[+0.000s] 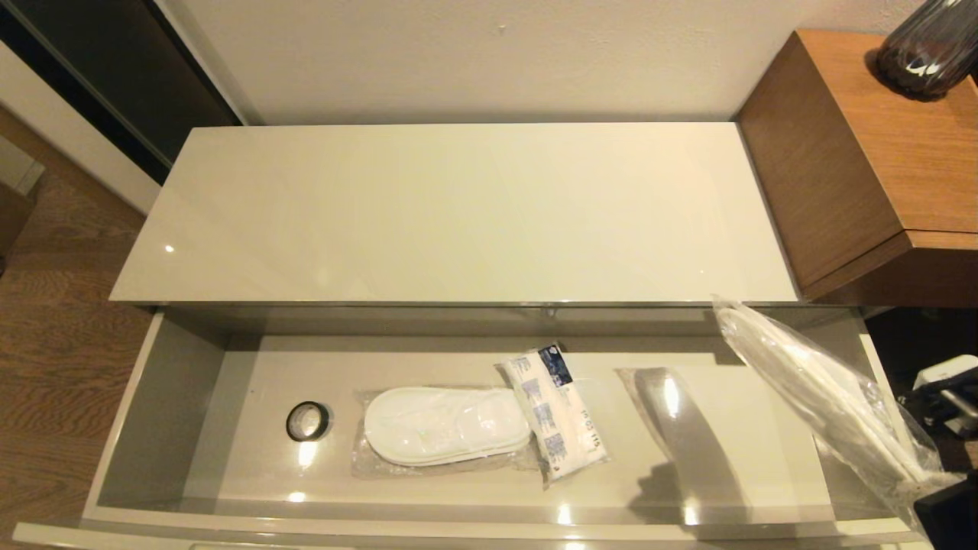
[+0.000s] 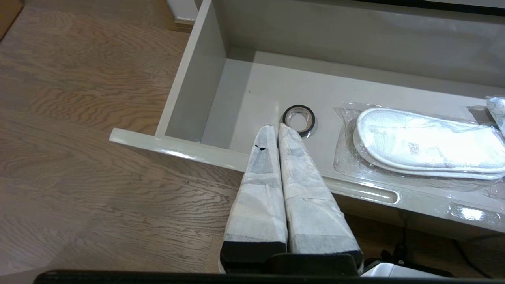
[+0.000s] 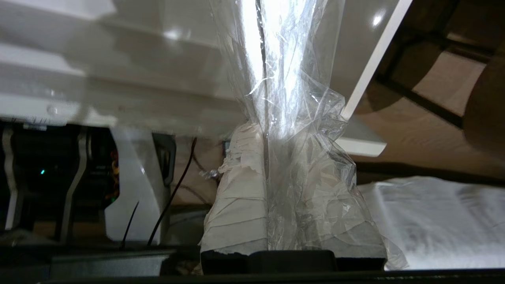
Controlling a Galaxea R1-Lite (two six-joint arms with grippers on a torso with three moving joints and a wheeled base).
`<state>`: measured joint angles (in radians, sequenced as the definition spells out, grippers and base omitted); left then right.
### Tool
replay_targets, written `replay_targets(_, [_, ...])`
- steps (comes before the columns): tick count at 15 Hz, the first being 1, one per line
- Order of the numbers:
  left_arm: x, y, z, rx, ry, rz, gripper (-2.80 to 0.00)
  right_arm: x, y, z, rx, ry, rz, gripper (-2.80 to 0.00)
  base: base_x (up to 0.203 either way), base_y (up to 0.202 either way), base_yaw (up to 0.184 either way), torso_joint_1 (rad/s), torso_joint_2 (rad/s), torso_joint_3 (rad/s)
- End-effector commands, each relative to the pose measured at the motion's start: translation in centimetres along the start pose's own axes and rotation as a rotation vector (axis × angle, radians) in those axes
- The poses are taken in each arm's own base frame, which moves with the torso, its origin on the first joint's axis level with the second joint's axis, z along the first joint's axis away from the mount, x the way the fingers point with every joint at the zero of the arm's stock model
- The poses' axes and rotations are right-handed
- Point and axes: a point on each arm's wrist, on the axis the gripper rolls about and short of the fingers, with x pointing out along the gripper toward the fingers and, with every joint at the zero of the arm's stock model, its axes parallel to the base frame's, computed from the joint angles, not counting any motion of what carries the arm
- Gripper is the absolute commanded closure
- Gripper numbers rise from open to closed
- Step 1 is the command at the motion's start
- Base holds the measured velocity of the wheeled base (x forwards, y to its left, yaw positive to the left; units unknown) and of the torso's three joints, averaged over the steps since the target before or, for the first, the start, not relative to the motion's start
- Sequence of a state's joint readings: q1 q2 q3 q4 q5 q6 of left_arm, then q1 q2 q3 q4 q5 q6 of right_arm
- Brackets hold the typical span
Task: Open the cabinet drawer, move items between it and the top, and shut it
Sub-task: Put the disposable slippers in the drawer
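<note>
- The cabinet drawer [image 1: 191,397] is pulled fully out below the top [image 1: 458,214], so its grey floor lies open to both arms.
- On the drawer floor, near the middle, lies a flat pair of white slippers [image 1: 447,424] in a clear wrapper, and just beside it, on the robot's right, a soft white packet [image 1: 556,412] with blue printed panels, tilted and overlapping the wrapper's edge.
- A small black ring [image 1: 308,421] sits apart from them toward the left end of the drawer.
- The right gripper [image 3: 268,134] has its fingers pinching a clear plastic bag [image 1: 825,397] with something white in it, held up over the right end of the drawer and slanting toward the top's right corner; this looks like a move meant to lay it down in the drawer.
- The grip is at the bag's bunched end, so the rest hangs loose and could catch on the top's edge.
- The left gripper [image 2: 275,127] hangs by the drawer's front rim near the ring, its taped fingers pressed together and holding nothing; it seems to be waiting.
- The top carries nothing.
</note>
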<state>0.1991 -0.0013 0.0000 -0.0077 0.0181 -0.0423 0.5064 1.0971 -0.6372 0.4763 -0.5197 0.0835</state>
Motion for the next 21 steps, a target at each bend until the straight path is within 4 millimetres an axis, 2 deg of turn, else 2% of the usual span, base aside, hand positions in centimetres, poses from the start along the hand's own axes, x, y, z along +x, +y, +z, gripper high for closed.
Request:
replay_targets(1, [-0.3,0.0,-0.1,-0.001,-0.037,-0.001,0.0,-0.2,-0.2,-0.9,0.004,0.008,0.003,0.0,0.0,0.0,0.0,0.0,0.0,0.0])
replay_targets(4, [-0.3,0.0,-0.1,-0.001,-0.037,-0.001,0.0,0.4,0.0,-2.2,-0.005,0.058,-0.004,0.0,0.0,0.0,0.0,0.0,0.0,0.0])
replay_targets(8, [-0.3,0.0,-0.1,-0.001,-0.038,-0.001,0.0,2.2,1.0,-1.4,0.072,0.152,0.006,0.0,0.0,0.0,0.0,0.0,0.0,0.0])
replay_targets(16, [-0.3,0.0,-0.1,-0.001,-0.037,-0.001,0.0,10.8,5.8,3.4,0.163,0.113,-0.012,0.0,0.0,0.0,0.0,0.0,0.0,0.0])
replay_targets(21, [-0.3,0.0,-0.2,-0.001,-0.036,-0.001,0.0,14.2,7.1,5.1,0.206,0.049,-0.05,0.0,0.0,0.0,0.0,0.0,0.0,0.0])
